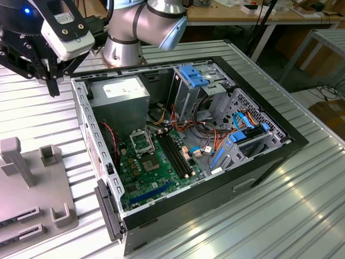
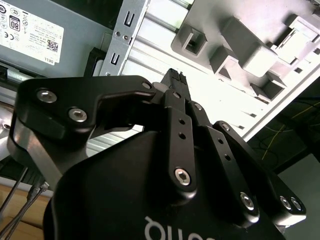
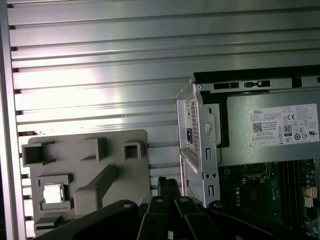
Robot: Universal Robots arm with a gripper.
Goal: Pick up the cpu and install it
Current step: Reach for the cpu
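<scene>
Cpu: flat in square pocket of grey holder on desk, beside computer case. End effector: narrow, empty, hovering apart from cpu. Likely light, thin, stiff, slick-faced, fragile underneath; pinch opposite edges.

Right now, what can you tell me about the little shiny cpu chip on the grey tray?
The cpu is a small flat square with a pale silver metal face that catches the light. It lies flat in a square pocket of the grey holder, which rests on the ribbed metal table. Only the pocket touches it; the gripper is apart from it.
</scene>
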